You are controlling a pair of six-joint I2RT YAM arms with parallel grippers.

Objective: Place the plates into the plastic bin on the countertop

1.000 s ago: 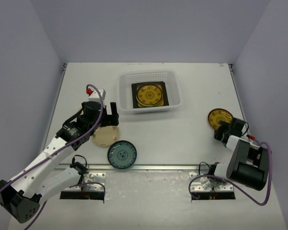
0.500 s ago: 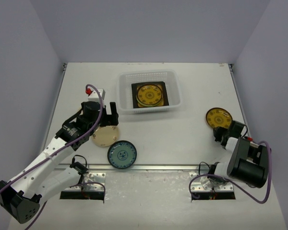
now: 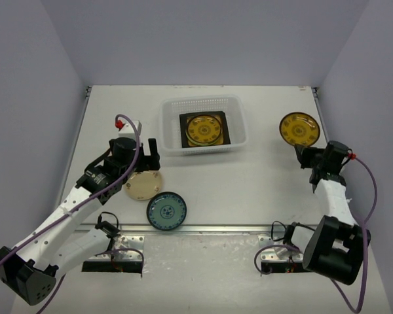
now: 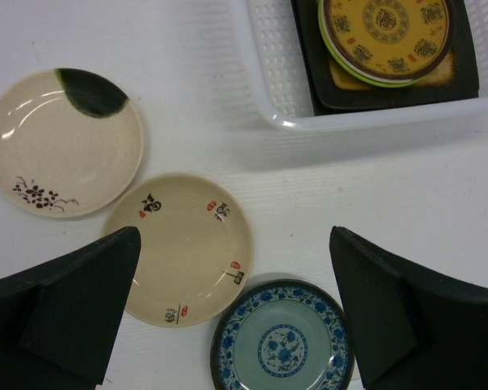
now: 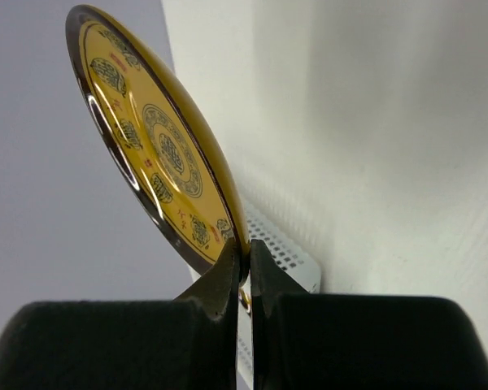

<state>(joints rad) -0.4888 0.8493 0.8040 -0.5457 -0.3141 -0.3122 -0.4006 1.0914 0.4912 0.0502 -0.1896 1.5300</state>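
Yellow plate [image 3: 299, 128], upper right of top view, is pinched by its rim in R gripper [image 5: 244, 256]. It should be carried left over bin [image 3: 169, 131], levelled, then lowered flat before release. L gripper [image 3: 146, 157] is held wide open over cream plate [image 3: 143, 185], centre-left.

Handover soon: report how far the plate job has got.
Done: a stack topped by a yellow patterned plate sits in the plastic bin. In hand: the right gripper pinches a second yellow plate, aloft. Left: the green-patched cream plate, the lettered cream plate and the blue-white plate on the countertop.
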